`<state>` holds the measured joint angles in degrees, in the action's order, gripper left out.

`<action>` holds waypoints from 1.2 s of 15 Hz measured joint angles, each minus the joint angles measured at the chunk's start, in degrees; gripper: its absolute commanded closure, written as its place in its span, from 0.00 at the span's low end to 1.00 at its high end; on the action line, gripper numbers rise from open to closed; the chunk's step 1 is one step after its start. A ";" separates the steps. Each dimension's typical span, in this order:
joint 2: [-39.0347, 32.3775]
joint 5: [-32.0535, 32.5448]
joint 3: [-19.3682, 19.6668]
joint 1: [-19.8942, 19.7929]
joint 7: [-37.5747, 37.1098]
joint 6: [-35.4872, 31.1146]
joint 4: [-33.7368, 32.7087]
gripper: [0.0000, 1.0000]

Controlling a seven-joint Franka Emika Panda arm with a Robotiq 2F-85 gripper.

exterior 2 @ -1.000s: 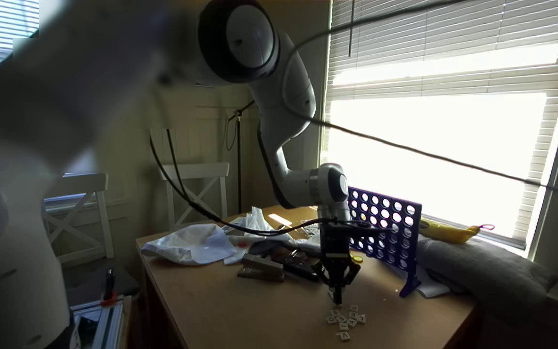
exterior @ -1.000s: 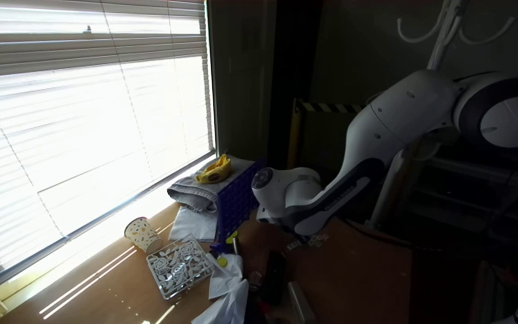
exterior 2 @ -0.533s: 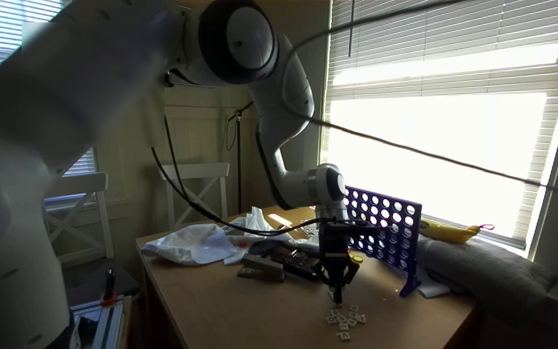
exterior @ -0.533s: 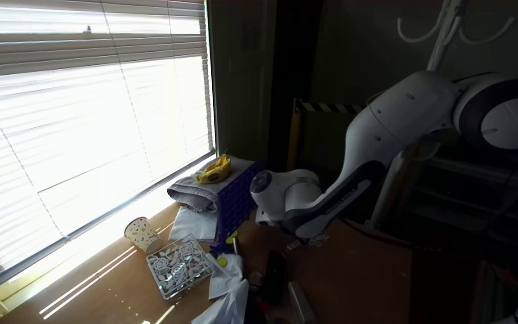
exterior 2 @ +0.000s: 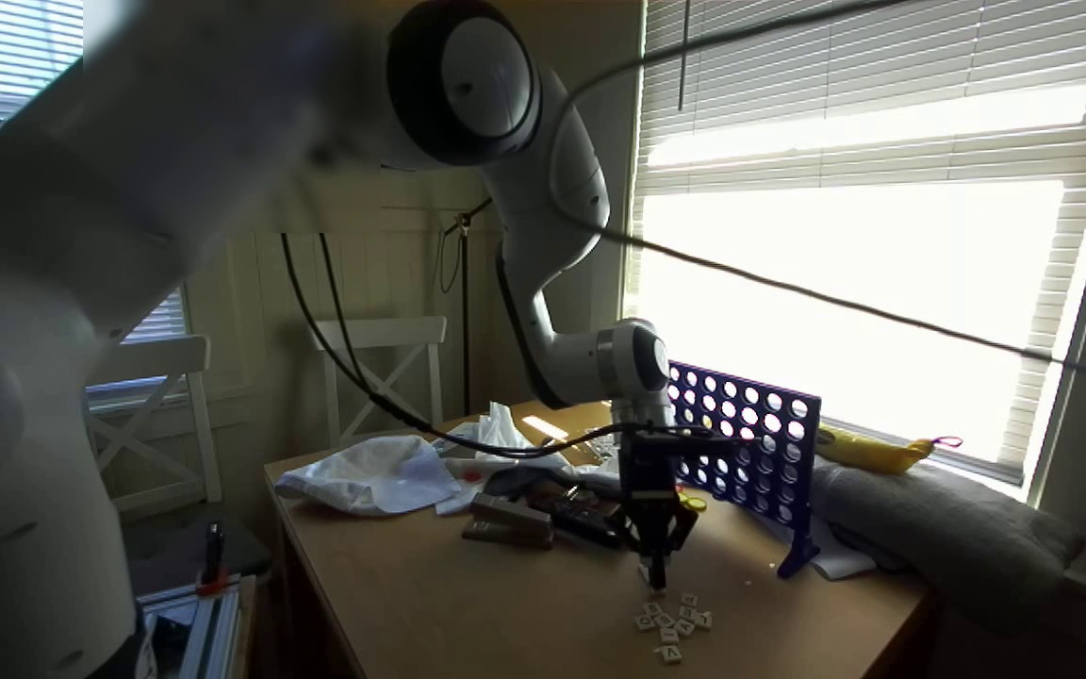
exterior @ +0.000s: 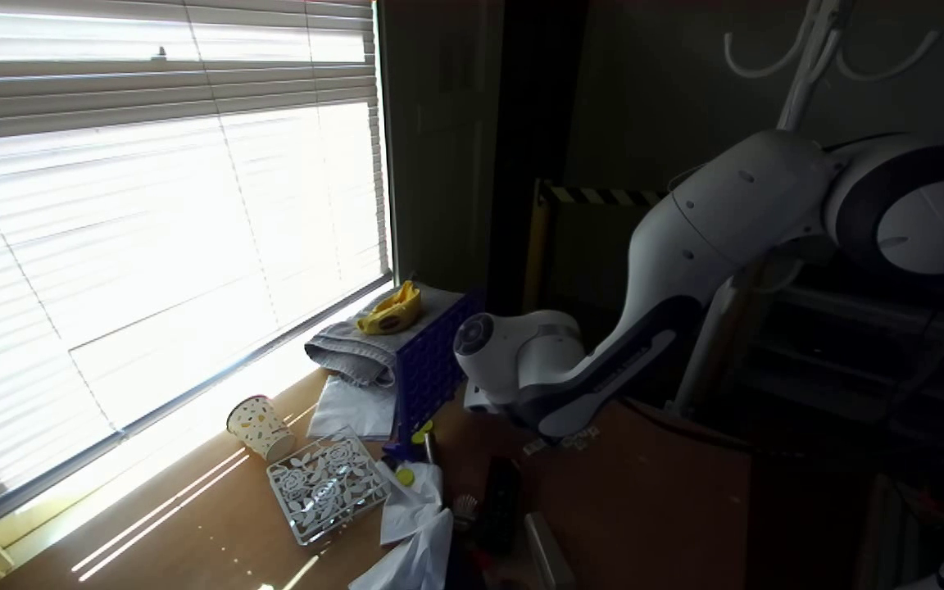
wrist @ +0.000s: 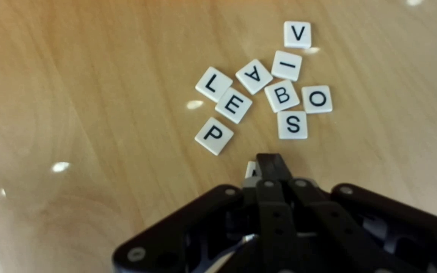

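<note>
Fingers (wrist: pixel 273 167) are pressed together, with nothing seen pinched, and are held low by a half-hidden letter tile (wrist: pixel 250 169) on the counter (wrist: pixel 89 94); whether it is touched cannot be told. Any nudge is best given slowly, with level contact low on its edge, so that the loose tiles (wrist: pixel 262 81) beyond are not jostled. On those can be read P (wrist: pixel 214 136), S (wrist: pixel 293 125), O (wrist: pixel 317 99), B (wrist: pixel 282 96), E (wrist: pixel 233 105), L (wrist: pixel 214 84), I (wrist: pixel 286 65), V (wrist: pixel 297 34) and an inverted A (wrist: pixel 254 76); the half-hidden tile's letter is only partly shown.
</note>
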<state>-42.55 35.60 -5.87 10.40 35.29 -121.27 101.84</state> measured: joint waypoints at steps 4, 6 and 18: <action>-0.06 0.00 0.00 0.13 0.14 0.02 -0.14 1.00; -0.05 0.00 0.00 0.13 0.14 0.02 -0.14 1.00; 2.91 -0.11 0.02 -0.71 -0.66 -0.66 0.84 1.00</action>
<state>-39.65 35.49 -5.86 9.69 34.63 -121.93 102.68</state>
